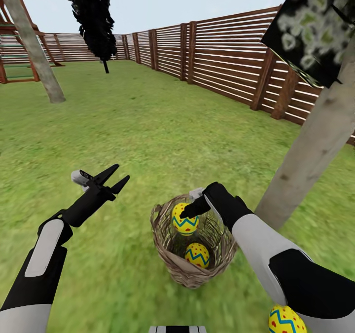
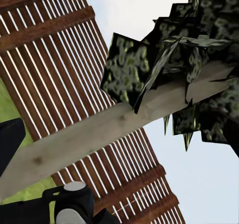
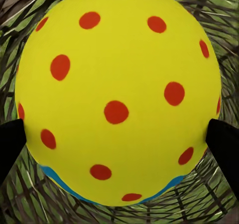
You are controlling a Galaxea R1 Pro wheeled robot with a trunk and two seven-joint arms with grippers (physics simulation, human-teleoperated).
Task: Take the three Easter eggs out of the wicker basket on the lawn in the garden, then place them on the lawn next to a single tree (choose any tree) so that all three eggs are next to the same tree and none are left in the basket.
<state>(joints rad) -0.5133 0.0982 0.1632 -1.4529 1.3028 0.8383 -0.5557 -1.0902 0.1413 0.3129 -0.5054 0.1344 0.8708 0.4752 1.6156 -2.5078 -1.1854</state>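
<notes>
Round wicker basket (image 1: pixel 193 254) standing upright on the lawn (image 1: pixel 148 126), just beside the foot of a pale-trunked tree (image 1: pixel 310 150). Two Easter eggs in the basket: upper egg (image 1: pixel 184 220) at rim height, partly covered by a black fingertip; lower egg (image 1: pixel 197 254) deep inside, its underside lost in shadow. Third egg (image 1: pixel 286 320) lying on the grass near the same trunk, cut by the head view's lower edge and partly hidden behind the right forearm.

Right gripper (image 1: pixel 197 205) reaching into the basket mouth, closed around the upper egg. From the right wrist camera, that egg (image 3: pixel 117 94) very close up, red dots and a sliver of blue band visible, a dark finger (image 3: pixel 224 144) pressed at each flank, woven wicker wall (image 3: pixel 219 15) behind; fingers mostly cropped by the picture's edges.

Left gripper (image 1: pixel 118 174) raised over open grass, well apart from the basket, holding nothing, two black fingers spread in a moderate V. In the left wrist view, a black fingertip at the left edge and a grey-and-black housing at the bottom; beyond it the slanting tree trunk (image 2: pixel 114 129), mottled dark leaf panels (image 2: pixel 129 67) and slatted wooden fence (image 2: pixel 55 55).

Farther off: another pale trunk (image 1: pixel 34 47), crown cut off above; a black conifer-like tree (image 1: pixel 93 12); a red playhouse (image 1: pixel 12 42), largely hidden behind the trunk and cropped at the edge.
</notes>
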